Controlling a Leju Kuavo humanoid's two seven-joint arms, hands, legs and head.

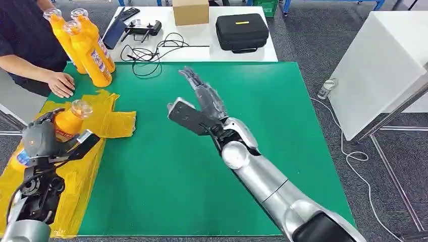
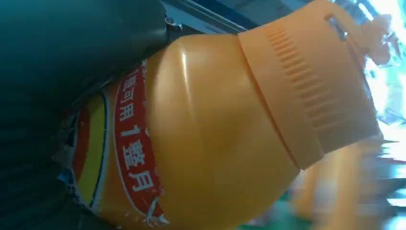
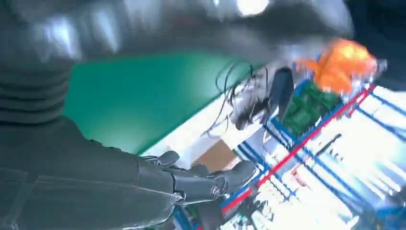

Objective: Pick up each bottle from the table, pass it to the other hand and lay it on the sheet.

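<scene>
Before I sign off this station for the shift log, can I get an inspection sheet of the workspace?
Surface: green table, yellow sheet over its left edge.
Job's things: one orange bottle held above the sheet; three bottles standing at the far left corner.
Clutter: black case, cardboard box, controller on the white table.
Hands: left hand grips the bottle; right hand holds nothing, fingers spread.
Cables: black cable on the white table; white cable on the floor.
Surroundings: a person's hand resting on the table.
</scene>
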